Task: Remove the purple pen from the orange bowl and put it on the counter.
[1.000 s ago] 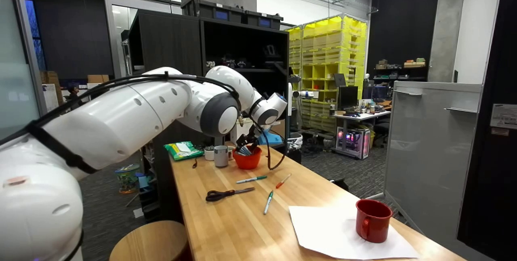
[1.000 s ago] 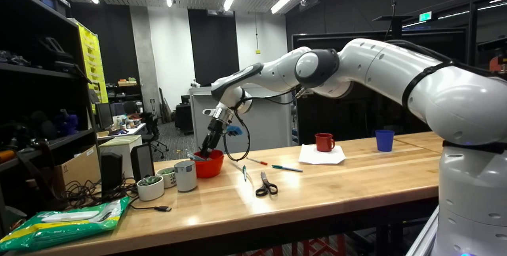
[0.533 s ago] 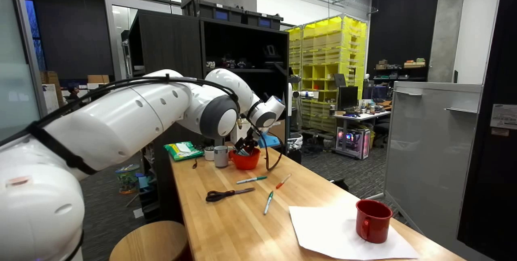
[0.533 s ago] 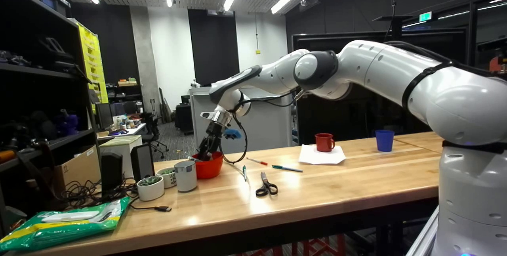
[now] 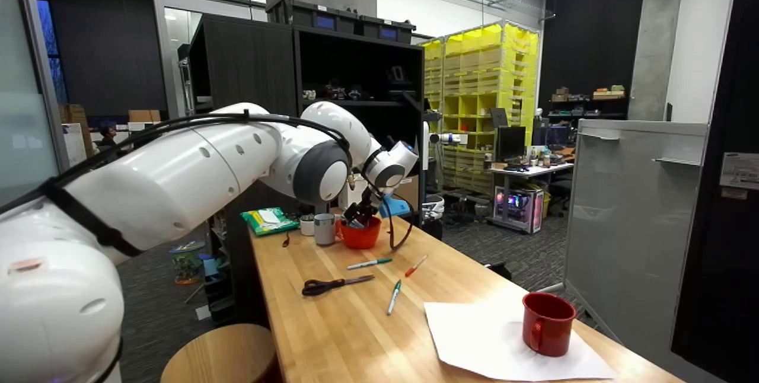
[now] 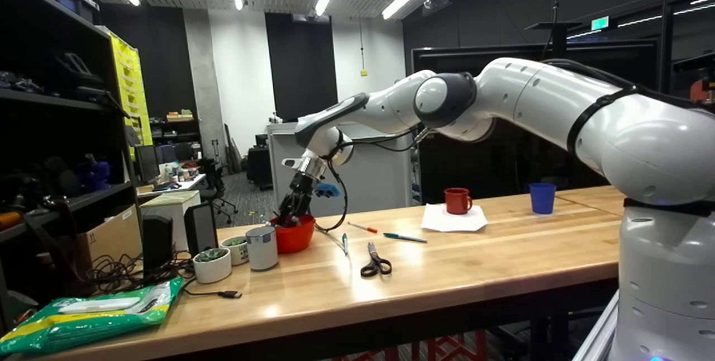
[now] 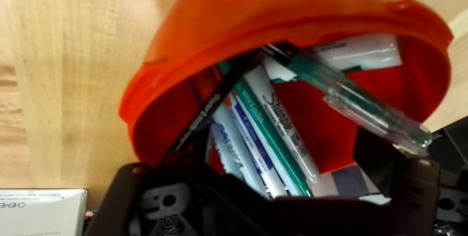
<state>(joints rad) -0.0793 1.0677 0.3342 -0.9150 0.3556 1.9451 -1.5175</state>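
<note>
Near left in an exterior view lies one green packet [image 6: 100, 312], then two potted plants [image 6: 212, 269], one grey cup [image 6: 261, 250] and the orange bowl [image 6: 296, 238], the gripper [image 7: 287, 146] at its mouth, jaws spread. Only the wrist view tells apart at least six pens [image 7: 279, 123] inside, among them one purple-striped pen [image 7: 254, 143]. Further right on the counter [image 6: 447, 260] lie two green pens [image 6: 405, 237], one red pen [image 5: 411, 270] and one pair of scissors [image 5: 340, 283], then one red mug [image 6: 457, 202] on one white sheet [image 5: 474, 341]. One blue cup [image 6: 542, 200], far right, shows in an exterior view only.
</note>
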